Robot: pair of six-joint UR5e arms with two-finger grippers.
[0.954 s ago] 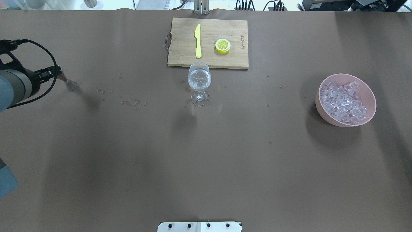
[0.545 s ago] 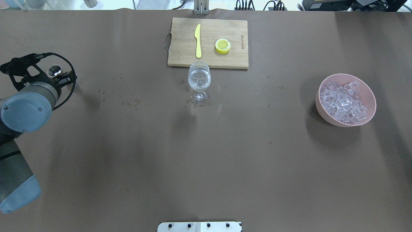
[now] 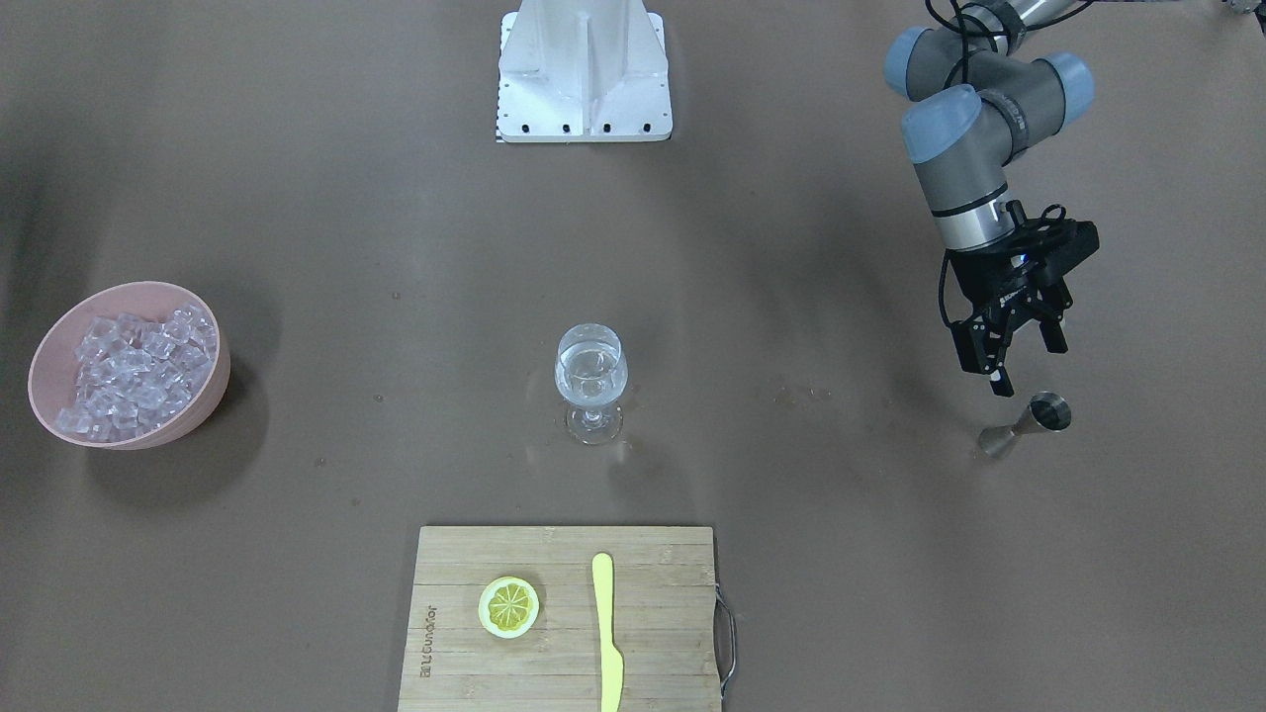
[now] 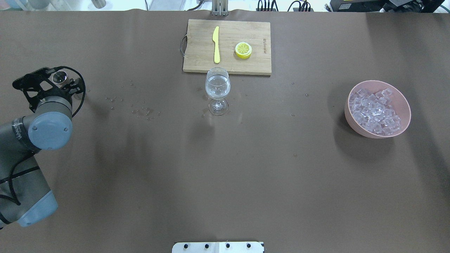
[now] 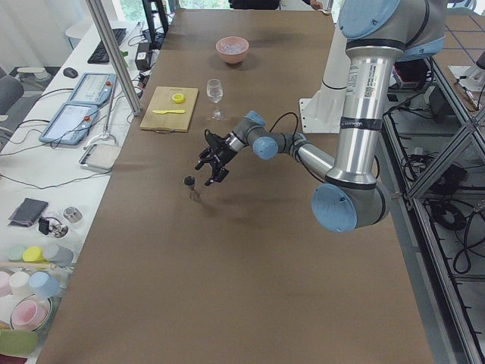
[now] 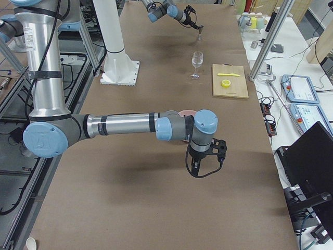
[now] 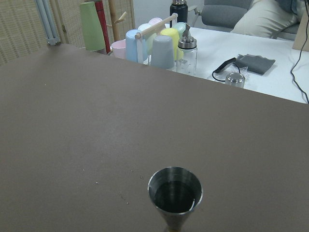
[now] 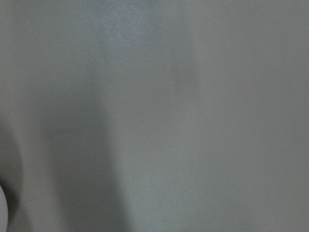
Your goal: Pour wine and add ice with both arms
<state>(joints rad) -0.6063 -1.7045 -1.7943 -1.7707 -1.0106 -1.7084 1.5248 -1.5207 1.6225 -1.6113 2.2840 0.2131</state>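
The left claw [image 3: 1031, 368] is spread wide and holds nothing. In the front-facing view its two black fingers [image 3: 1001, 381] point down toward the bench [image 3: 791, 247]. A steel jigger [image 3: 1034, 419] stands upright just beside them, with a gap showing between the fingers and the cup. From overhead the jigger's round mouth [image 4: 59, 77] shows past the wrist, at the far left of the bench. The left wrist view looks at a slant on that mouth [image 7: 175, 190] and shows no fingers.

The right claw [image 6: 204, 165] hangs over bare bench on the robot's right. It appears only in the side view, so I cannot tell whether it is spread or closed. Its wrist camera shows only the brown surface.

The wine [image 4: 218, 88] sits in a stemmed glass [image 4: 218, 92] at the middle of the bench, with the jigger well away at its 9 o'clock. Small droplets [image 4: 144, 112] dot the bench between the two. The ice [image 4: 376, 111] is heaped in a pink bowl [image 4: 354, 125] at the glass's 3 o'clock, well apart from it. At the glass's 12 o'clock, close by, lies a wooden cutting board [image 4: 246, 65]. It carries a yellow knife [image 4: 216, 44] and a lemon slice [image 4: 243, 50].
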